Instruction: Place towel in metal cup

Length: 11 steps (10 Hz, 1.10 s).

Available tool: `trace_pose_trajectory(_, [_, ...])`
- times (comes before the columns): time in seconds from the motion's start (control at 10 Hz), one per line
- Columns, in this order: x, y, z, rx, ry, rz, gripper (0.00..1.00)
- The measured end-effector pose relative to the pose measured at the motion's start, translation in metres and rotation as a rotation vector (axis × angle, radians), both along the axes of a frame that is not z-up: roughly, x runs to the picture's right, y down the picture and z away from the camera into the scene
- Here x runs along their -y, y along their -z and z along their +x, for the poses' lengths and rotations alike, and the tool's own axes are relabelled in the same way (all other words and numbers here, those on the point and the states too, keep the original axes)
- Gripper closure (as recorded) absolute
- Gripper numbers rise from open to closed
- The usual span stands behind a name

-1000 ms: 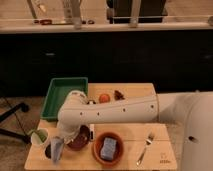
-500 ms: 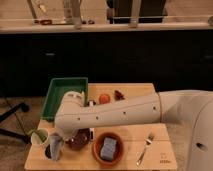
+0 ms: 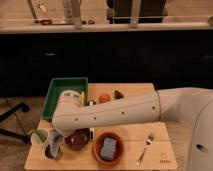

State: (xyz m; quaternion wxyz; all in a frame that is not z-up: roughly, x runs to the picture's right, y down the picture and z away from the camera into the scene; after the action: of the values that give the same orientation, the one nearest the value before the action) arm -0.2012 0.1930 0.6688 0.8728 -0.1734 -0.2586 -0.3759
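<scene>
The metal cup (image 3: pixel 52 152) stands at the table's front left corner. My gripper (image 3: pixel 55 139) is at the end of the white arm (image 3: pixel 110 114), right above the cup and mostly hidden under the wrist. A pale grey towel (image 3: pixel 55 144) hangs from the gripper's end down to the cup's mouth and covers most of it. I cannot tell how deep the towel reaches into the cup.
A small white cup with something green in it stands just left of the metal cup. A dark bowl (image 3: pixel 78 139), a terracotta bowl (image 3: pixel 97 152) holding a blue sponge (image 3: pixel 108 147) and a fork (image 3: pixel 145 148) lie along the front. A green tray (image 3: pixel 60 86), an orange fruit (image 3: pixel 103 98) and a brown item (image 3: pixel 118 94) are at the back.
The arm's end has moved up a little, bringing the towel with it.
</scene>
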Motion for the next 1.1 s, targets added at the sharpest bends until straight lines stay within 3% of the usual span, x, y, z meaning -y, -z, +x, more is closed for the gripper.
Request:
trace_pose_trajectory(0.5, [-0.008,-0.020,-0.017,-0.006,0.021,0.000,1.00])
trace_pose_trajectory(1.1, [-0.025,-0.024,-0.039,-0.049,0.109,0.055,1.00])
